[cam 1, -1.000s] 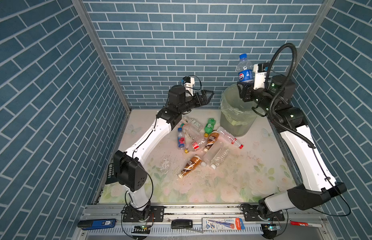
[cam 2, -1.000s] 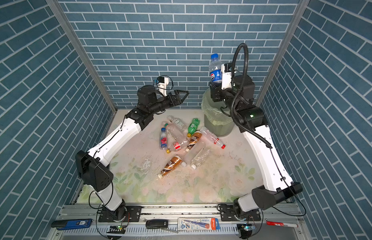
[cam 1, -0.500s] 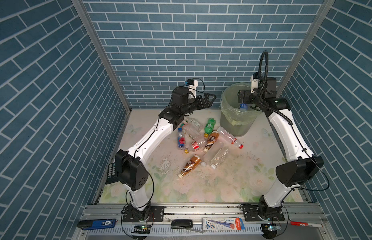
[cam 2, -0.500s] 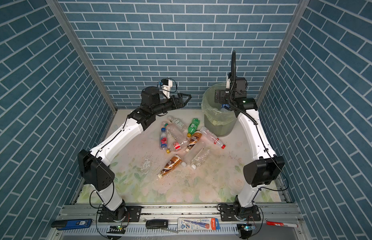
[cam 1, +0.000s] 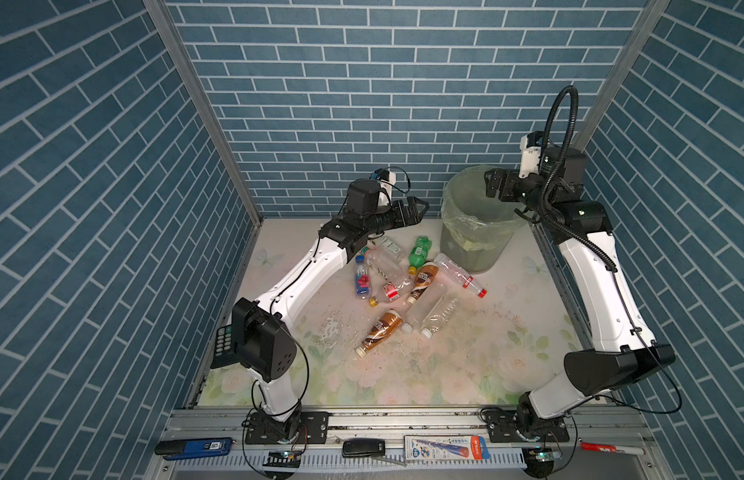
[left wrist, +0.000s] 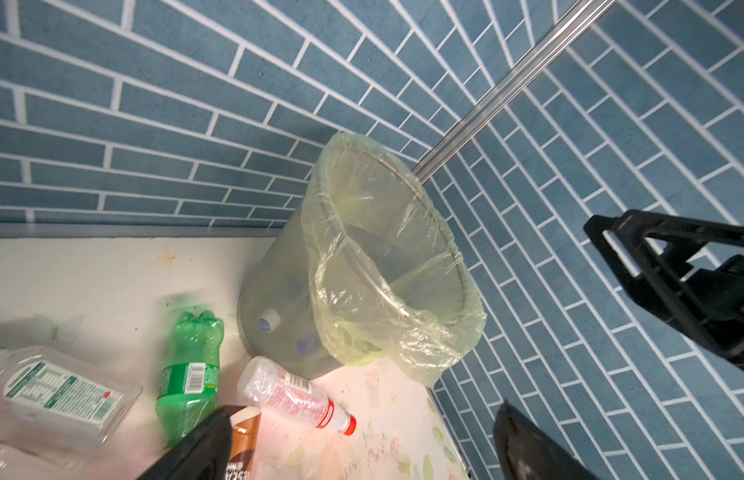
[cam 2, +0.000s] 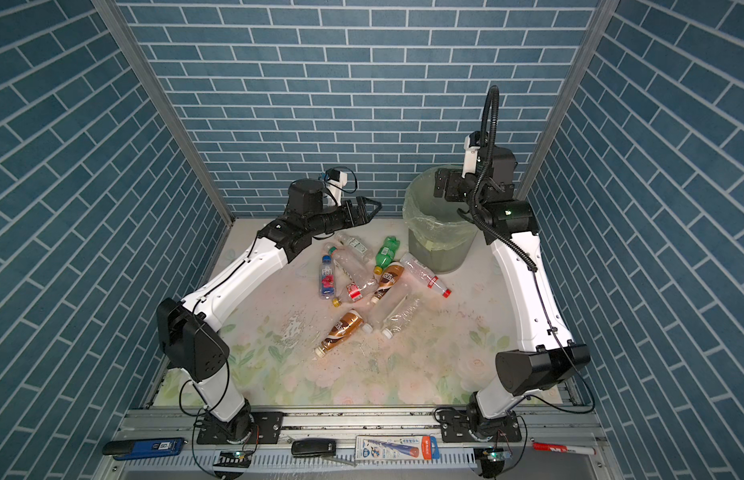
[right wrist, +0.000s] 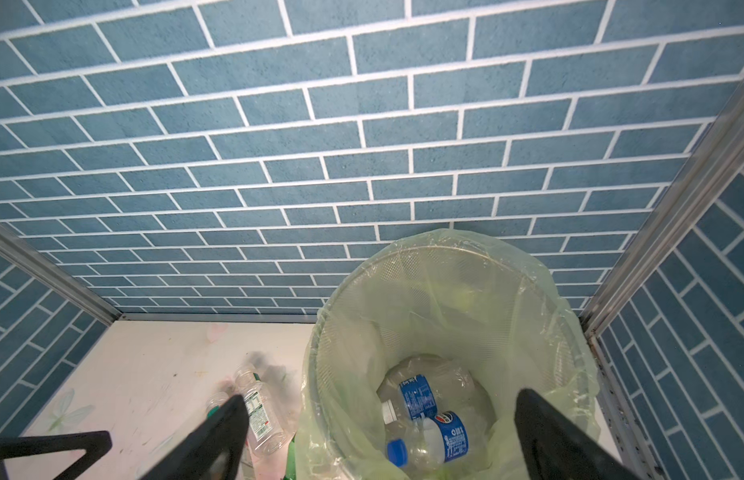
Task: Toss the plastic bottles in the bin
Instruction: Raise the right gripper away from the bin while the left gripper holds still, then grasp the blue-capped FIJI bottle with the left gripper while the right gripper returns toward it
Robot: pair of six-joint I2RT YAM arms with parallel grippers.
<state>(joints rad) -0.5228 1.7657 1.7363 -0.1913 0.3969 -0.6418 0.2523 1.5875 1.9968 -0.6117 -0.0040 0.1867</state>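
The bin, grey with a pale green bag, stands at the back right. My right gripper hovers open and empty over its mouth. In the right wrist view two blue-labelled plastic bottles lie at the bin's bottom. Several more bottles lie on the table left of the bin: a green one, two brown ones, a clear red-capped one. My left gripper is open and empty, raised above the pile's far end.
Blue brick walls close in the back and both sides, and the bin sits in the back right corner by a metal post. A flowered cloth covers the table. Small tools lie on the front rail.
A second ago my right gripper held a blue-labelled bottle above the bin. It has opened, the bottle now lies inside, and the arm has drawn back. The left gripper has sunk a little.
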